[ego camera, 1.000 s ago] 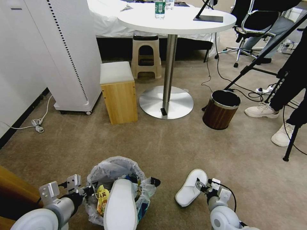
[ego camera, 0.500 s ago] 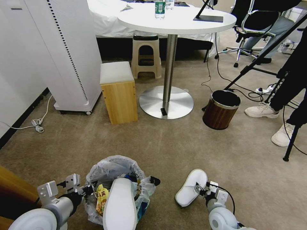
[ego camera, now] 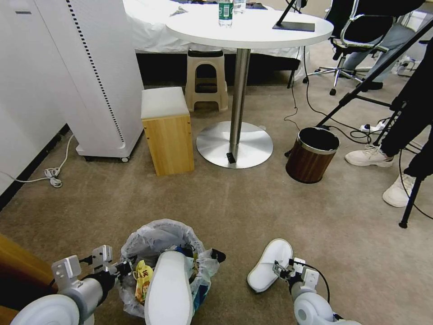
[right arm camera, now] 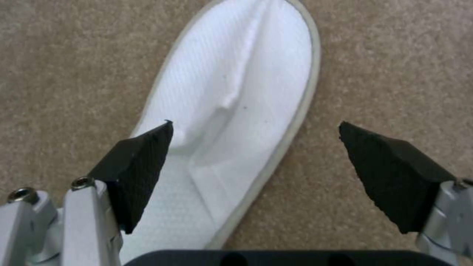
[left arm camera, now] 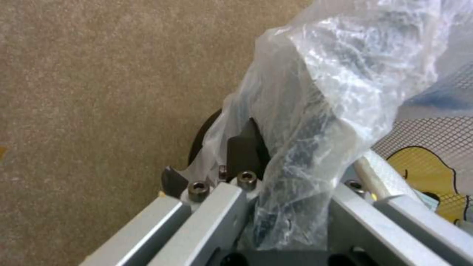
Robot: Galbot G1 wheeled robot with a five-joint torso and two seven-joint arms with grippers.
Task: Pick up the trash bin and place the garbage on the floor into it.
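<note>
The trash bin [ego camera: 167,266] stands on the beige carpet floor [ego camera: 234,203] close in front of the robot, on its left side, its crinkled clear plastic bag [left arm camera: 335,92] spilling over the rim. A white slipper [ego camera: 169,289] sticks out of the bin top, with a yellow wrapper [ego camera: 144,277] tucked beside it among other litter. The left pincer [ego camera: 127,267] is at the bin's left rim, clamped onto the rim through the liner: in the left wrist view the bag film is bunched between its dark pads [left arm camera: 244,149].

A second white slipper [ego camera: 269,264] lies flat on the floor to the right of the bin, apart from it. The right pincer [ego camera: 283,271] hangs just over the right edge of the slipper's middle, spread wide and holding nothing; in the right wrist view one black pad [right arm camera: 138,166] is above the slipper [right arm camera: 231,111] and the other [right arm camera: 389,173] is above bare carpet beside it.

Farther off stand a brown wood-look bin [ego camera: 312,154], a round white worktop [ego camera: 252,29] on a metal pedestal, and a wooden stool [ego camera: 167,131].
</note>
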